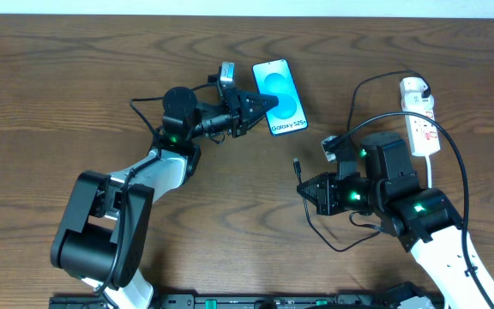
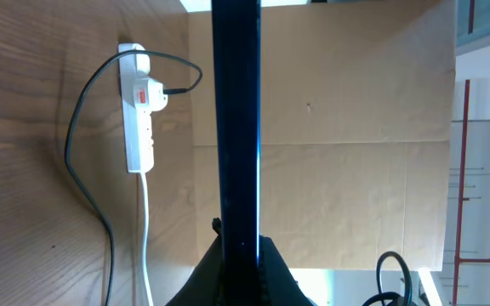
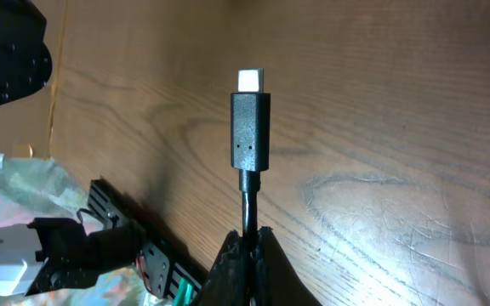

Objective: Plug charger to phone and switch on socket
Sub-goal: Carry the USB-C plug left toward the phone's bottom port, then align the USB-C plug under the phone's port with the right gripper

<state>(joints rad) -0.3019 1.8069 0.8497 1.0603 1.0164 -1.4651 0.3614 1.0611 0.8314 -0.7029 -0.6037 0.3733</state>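
Overhead, the left fingers are clamped on the left long edge of the phone, which sits toward the far edge of the table, roughly midway across. The left wrist view shows the phone edge-on, pinched between them. Its long axis runs from the far edge toward the near edge, leaning a little right, with the "Galaxy S25+" end nearer the robot.

The right fingers are closed on the charger cable just behind its plug. The plug points toward the far edge and lies near that lettered end, not touching it. The right arm is therefore judged best placed to mate them, with a short push along the phone's axis. The wood between them is bare. The socket lies well apart, toward the far right corner.
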